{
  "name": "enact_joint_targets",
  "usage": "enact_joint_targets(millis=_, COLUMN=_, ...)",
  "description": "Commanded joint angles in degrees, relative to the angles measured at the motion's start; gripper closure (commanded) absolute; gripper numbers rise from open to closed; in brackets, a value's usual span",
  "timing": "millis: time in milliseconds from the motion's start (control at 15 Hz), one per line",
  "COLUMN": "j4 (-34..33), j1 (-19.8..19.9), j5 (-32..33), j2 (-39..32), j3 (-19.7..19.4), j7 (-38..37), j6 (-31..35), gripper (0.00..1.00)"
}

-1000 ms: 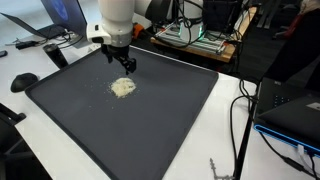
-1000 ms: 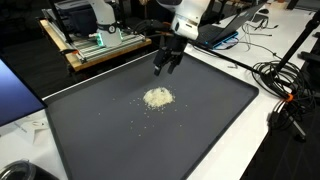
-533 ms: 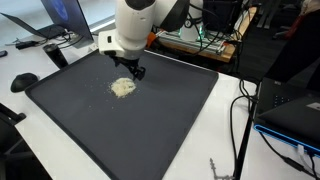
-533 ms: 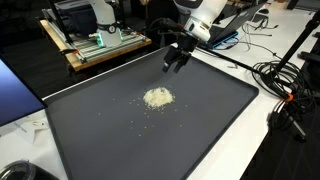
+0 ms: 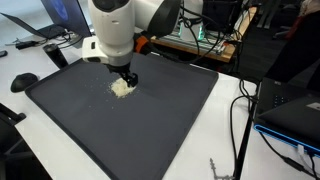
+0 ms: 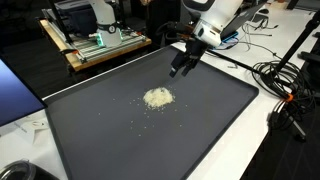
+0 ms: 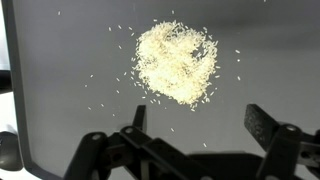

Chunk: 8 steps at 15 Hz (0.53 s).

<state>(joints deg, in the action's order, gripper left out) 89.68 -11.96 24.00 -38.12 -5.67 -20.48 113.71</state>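
A small heap of pale rice grains (image 5: 122, 88) lies on a dark grey mat (image 5: 160, 120); it also shows in an exterior view (image 6: 157, 97) and in the wrist view (image 7: 176, 62), with loose grains scattered around it. My gripper (image 6: 183, 68) hangs above the mat, off to one side of the heap, apart from it. In an exterior view the gripper (image 5: 128, 78) partly covers the heap. In the wrist view the two fingers (image 7: 200, 125) are spread wide with nothing between them, only bare mat and a few stray grains.
The mat (image 6: 190, 130) covers most of a white table. A wooden shelf with electronics (image 6: 100, 45) stands behind it. Cables (image 6: 285, 95) trail at one side, a laptop (image 5: 50, 20) and a black round object (image 5: 24, 81) at another, and dark equipment (image 5: 290, 110) beside the table.
The arm has swung over the past second. In one exterior view the gripper moved away from the heap toward the mat's far edge; in the other the arm's body now looms over the heap.
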Motion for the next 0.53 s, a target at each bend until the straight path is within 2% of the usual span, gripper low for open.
enact_joint_targets(millis=0, j4=-9.2, j1=4.1, j5=-5.2, j2=-4.6, j3=1.1, j7=5.4, j6=-3.2, gripper=0.0)
enact_joint_targets(millis=333, j4=-18.0, j1=10.6, j5=-12.8, j2=-8.4, j3=2.8, j7=16.1, j6=-6.2, gripper=0.0)
enact_joint_targets(millis=467, j4=-21.7, j1=13.1, j5=-16.1, j2=-10.2, j3=3.6, j7=19.6, j6=-9.9, gripper=0.0)
